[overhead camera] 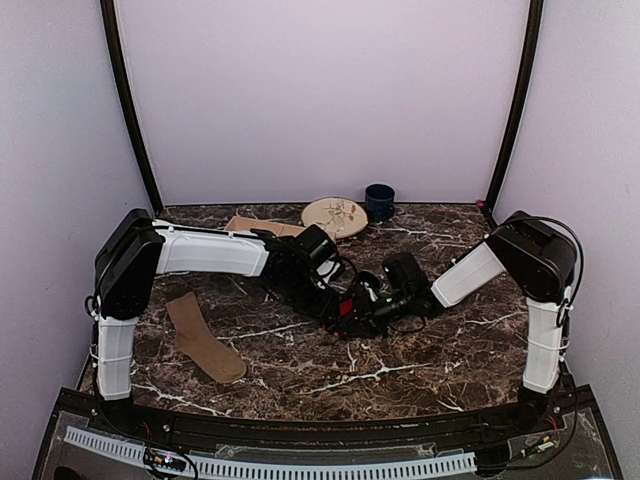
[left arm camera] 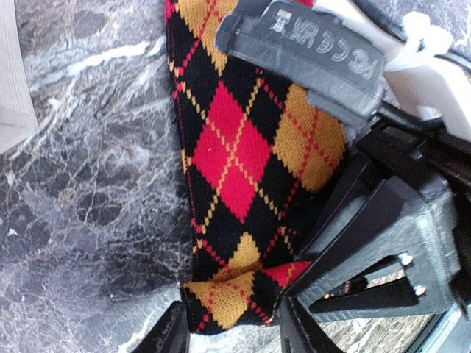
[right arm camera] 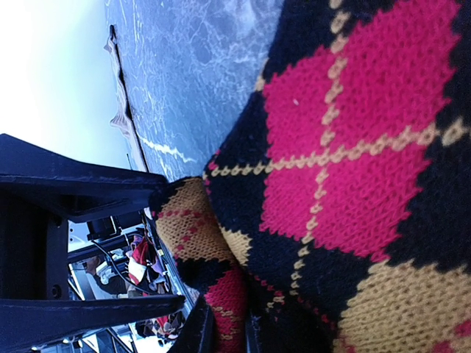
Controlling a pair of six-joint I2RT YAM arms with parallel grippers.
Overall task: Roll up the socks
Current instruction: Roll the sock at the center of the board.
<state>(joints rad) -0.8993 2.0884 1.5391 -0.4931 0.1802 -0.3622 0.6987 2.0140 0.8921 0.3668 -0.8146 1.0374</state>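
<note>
Top view, centre: both grippers meet over the argyle sock (left arm camera: 243, 162); right gripper (right arm camera: 221, 323) pinches its edge, left gripper (left arm camera: 228, 331) straddles it, jaws apart.

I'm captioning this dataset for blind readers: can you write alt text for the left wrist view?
A black sock with red and orange argyle diamonds lies on a dark marble table, its folded lower end between the left end effector fingers. The right end effector crowds in from the right, over the sock's edge.
</note>
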